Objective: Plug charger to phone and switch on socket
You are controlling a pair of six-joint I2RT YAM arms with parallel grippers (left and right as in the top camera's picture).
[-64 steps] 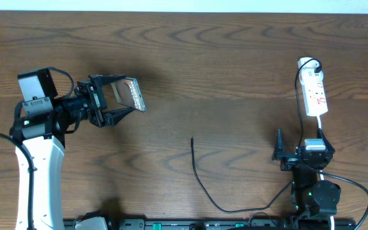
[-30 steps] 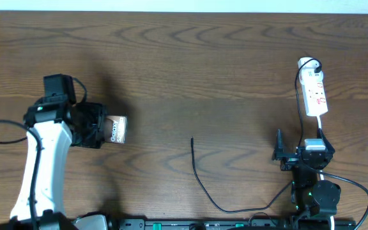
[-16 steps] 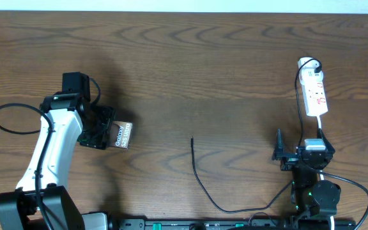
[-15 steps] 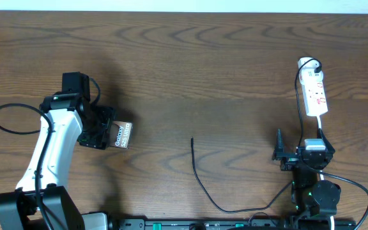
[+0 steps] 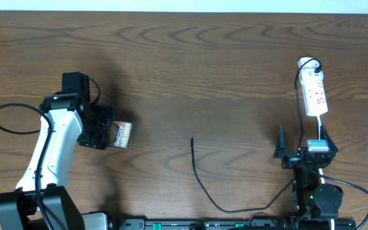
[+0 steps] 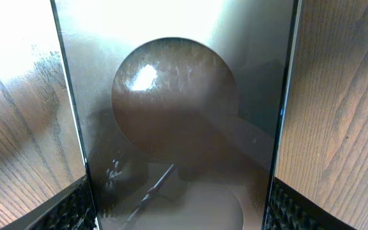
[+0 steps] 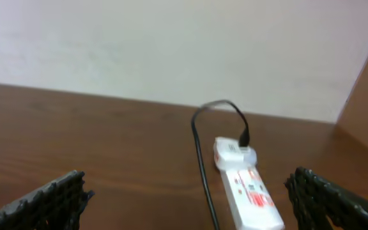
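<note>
Dark-grained wood covers the bench (image 5: 222,57), bare through its middle. At the left, the left end effector (image 5: 105,134) pinches the phone (image 5: 120,135) by its two side edges, Galaxy lettering up, apparently to aim its free end toward the charger (image 5: 195,165). The charger's black plug tip lies loose near the centre, well apart from the phone. At the near right, the right end effector (image 5: 301,142) hovers spread wide, facing the socket (image 5: 314,94), a white power strip near the right edge, likely poised for cable or switch. Open wood between them leaves ample room.
</note>
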